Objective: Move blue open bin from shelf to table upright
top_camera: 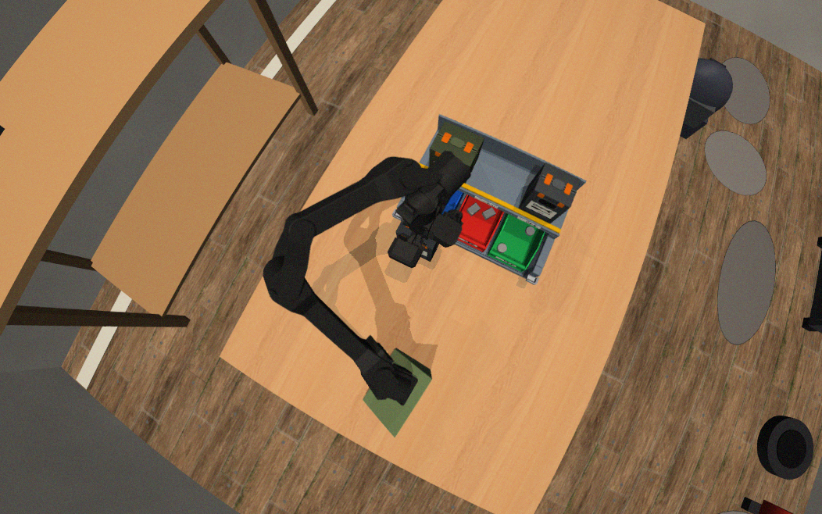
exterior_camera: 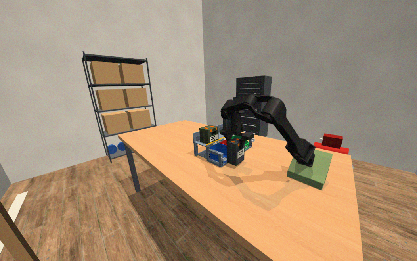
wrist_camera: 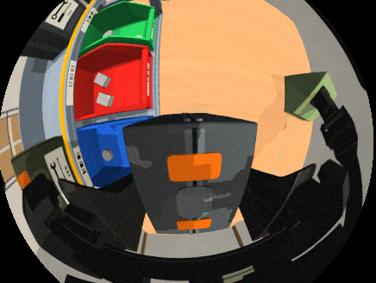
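The blue open bin stands upright in the lower level of the small grey-blue shelf, at the end beside the red bin. A round grey part lies in it. My gripper points down and is shut on a dark grey case with orange latches. The case is upright, directly in front of the blue bin, and hides part of it. Whether its underside touches the table is unclear.
A red bin and a green bin share the lower level. A dark green case and another dark case stand on top. The arm base is on a green block.
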`<action>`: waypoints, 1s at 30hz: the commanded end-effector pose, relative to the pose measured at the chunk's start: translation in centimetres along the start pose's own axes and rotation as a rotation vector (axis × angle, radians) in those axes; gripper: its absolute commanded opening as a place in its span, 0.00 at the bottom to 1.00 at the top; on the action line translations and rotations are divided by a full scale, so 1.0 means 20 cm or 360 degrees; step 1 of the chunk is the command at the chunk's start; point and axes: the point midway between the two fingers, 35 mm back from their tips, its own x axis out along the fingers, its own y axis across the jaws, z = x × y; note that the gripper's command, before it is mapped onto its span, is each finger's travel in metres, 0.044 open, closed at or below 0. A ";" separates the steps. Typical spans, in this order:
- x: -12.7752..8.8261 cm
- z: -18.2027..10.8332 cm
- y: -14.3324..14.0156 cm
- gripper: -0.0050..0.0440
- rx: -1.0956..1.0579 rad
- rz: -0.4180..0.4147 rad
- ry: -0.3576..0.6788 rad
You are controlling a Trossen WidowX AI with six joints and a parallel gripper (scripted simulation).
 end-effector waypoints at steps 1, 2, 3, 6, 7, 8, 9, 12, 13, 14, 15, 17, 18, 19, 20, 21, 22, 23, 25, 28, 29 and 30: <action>-0.04 -0.01 0.01 0.10 -0.0017 0.0040 -0.0010; -0.05 -0.01 0.01 0.10 -0.0016 0.0048 -0.0011; -0.06 -0.01 0.01 0.10 -0.0015 0.0056 -0.0013; -0.06 -0.01 0.01 0.10 -0.0013 0.0065 -0.0014; -0.06 -0.01 0.01 0.10 -0.0013 0.0065 -0.0014; -0.06 -0.01 0.01 0.10 -0.0013 0.0065 -0.0014; -0.06 -0.01 0.01 0.10 -0.0013 0.0065 -0.0014; -0.06 -0.01 0.01 0.10 -0.0013 0.0065 -0.0014; -0.06 -0.01 0.01 0.10 -0.0013 0.0065 -0.0014; -0.06 -0.01 0.01 0.10 -0.0013 0.0065 -0.0014; -0.06 -0.01 0.01 0.10 -0.0013 0.0065 -0.0014; -0.03 -0.01 0.01 0.10 -0.0019 0.0032 -0.0008; -0.04 -0.01 0.01 0.10 -0.0017 0.0040 -0.0010; -0.05 -0.01 0.01 0.10 -0.0016 0.0048 -0.0011; -0.06 -0.01 0.01 0.10 -0.0015 0.0056 -0.0013; -0.06 -0.01 0.01 0.10 -0.0013 0.0065 -0.0014; -0.06 -0.01 0.01 0.10 -0.0013 0.0065 -0.0014; -0.06 -0.01 0.01 0.10 -0.0013 0.0065 -0.0014; -0.06 -0.01 0.01 0.10 -0.0013 0.0065 -0.0014; -0.06 -0.01 0.01 0.10 -0.0013 0.0065 -0.0014; -0.06 -0.01 0.01 0.10 -0.0013 0.0065 -0.0014; -0.06 -0.01 0.01 0.10 -0.0013 0.0065 -0.0014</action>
